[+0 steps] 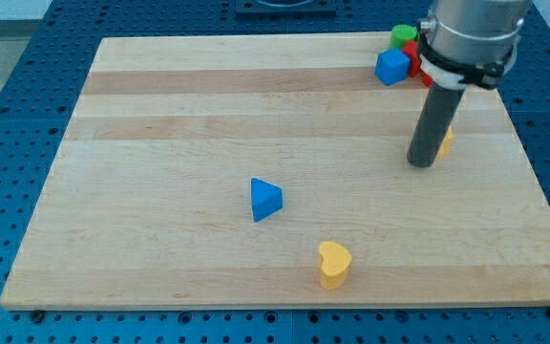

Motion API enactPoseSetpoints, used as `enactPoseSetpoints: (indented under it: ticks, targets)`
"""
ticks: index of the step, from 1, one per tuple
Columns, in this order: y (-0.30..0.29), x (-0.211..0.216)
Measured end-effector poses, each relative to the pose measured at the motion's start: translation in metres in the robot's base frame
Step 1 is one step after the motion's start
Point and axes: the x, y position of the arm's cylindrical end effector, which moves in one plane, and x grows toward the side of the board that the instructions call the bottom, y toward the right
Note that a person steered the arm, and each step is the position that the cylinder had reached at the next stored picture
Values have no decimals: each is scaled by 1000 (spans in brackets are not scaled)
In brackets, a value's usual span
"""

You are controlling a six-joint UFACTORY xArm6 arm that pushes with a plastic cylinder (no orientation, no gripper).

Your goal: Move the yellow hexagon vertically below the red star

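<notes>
The desk (208, 105) is a pale wooden board on a blue perforated base (8, 115). My tip (421, 162) touches a yellow block (444, 143); it grips nothing.

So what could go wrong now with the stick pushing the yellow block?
My tip sits right against the yellow hexagon block, which is mostly hidden behind the rod, so it might slip sideways off the tip unnoticed. That hexagon also lies near the wooden board's right edge and could slide off. The red block, blue cube and green block are bunched close by, so a stray push could knock them.
</notes>
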Motion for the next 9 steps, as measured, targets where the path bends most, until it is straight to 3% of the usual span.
enactPoseSetpoints:
  ticks: [2,3,4,5,6,7,9]
  targets:
    - [1,-98]
    - [1,-58]
    - [1,23]
    - [7,75]
    - [57,45]
    - [68,-9]
    - [54,-16]
